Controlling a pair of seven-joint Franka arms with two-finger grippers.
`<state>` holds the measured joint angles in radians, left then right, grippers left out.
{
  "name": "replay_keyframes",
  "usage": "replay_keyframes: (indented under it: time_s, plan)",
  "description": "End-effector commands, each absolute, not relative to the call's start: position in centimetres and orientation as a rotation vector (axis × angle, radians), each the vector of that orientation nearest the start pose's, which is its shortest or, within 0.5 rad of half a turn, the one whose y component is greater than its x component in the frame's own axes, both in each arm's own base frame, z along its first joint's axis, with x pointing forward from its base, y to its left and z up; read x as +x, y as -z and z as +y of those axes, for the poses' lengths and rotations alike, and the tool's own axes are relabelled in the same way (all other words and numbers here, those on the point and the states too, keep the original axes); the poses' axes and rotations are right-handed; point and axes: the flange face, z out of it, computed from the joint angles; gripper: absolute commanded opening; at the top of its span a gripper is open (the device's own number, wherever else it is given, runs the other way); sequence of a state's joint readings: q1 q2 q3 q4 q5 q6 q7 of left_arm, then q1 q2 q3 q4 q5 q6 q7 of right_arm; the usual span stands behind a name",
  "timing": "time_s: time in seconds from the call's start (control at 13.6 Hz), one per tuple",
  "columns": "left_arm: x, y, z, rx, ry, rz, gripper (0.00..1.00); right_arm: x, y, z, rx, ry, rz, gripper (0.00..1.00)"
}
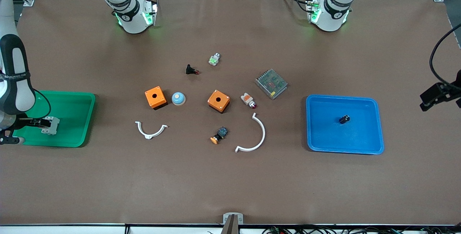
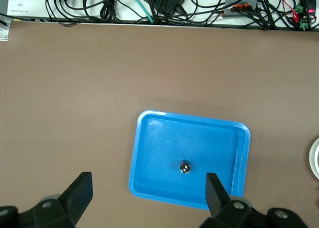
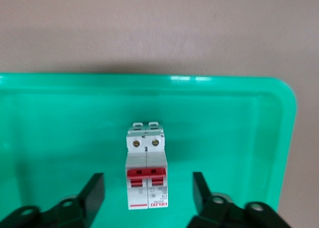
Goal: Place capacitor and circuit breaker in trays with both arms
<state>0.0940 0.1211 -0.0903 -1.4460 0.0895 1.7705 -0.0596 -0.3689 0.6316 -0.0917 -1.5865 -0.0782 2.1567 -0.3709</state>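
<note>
Brown matting covers the table. Both placements look done: the capacitor (image 1: 344, 119) lies loose in the blue tray (image 1: 374, 126) at the left arm's end, and the breaker (image 3: 146, 172) rests in the green tray (image 1: 77, 118) at the right arm's end. Above it, the right gripper (image 3: 148, 198) hangs spread, apart from it. High over the blue tray, the left gripper (image 2: 149, 193) is spread too. Only withdrawing the arms seems left.

Both arms are clad in glossy white shells with black joint bands; green lights are lit at the bases. Black cables are routed along them. The left gripper (image 2: 147, 195) and right gripper (image 3: 148, 198) are fitted with matte black wedge-shaped fingers, fastened by round screws.
</note>
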Motion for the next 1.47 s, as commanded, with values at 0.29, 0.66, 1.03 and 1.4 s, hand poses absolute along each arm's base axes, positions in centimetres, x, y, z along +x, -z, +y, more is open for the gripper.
replay_keyframes:
  time_s: [0.29,0.66,1.03,1.4]
  plan:
    - [53.5,-68.0,-0.5,-3.076,0.188,-0.026,1.0,59.6,-43.7,-21.0,-3.171,-0.286,0.079,0.99]
    - [51.8,-67.9,-1.2,-3.132,0.128,-0.046,1.0,57.1,-51.3,-12.7,-3.136,-0.274,0.114,0.99]
    - [51.2,-67.4,-1.8,-3.138,0.077,-0.056,1.0,55.4,-53.7,-6.2,-3.091,-0.207,0.108,0.99]
    - [51.5,-66.8,-2.4,-3.142,0.053,-0.038,1.0,55.3,-55.6,-4.2,-3.099,-0.118,0.092,0.99]
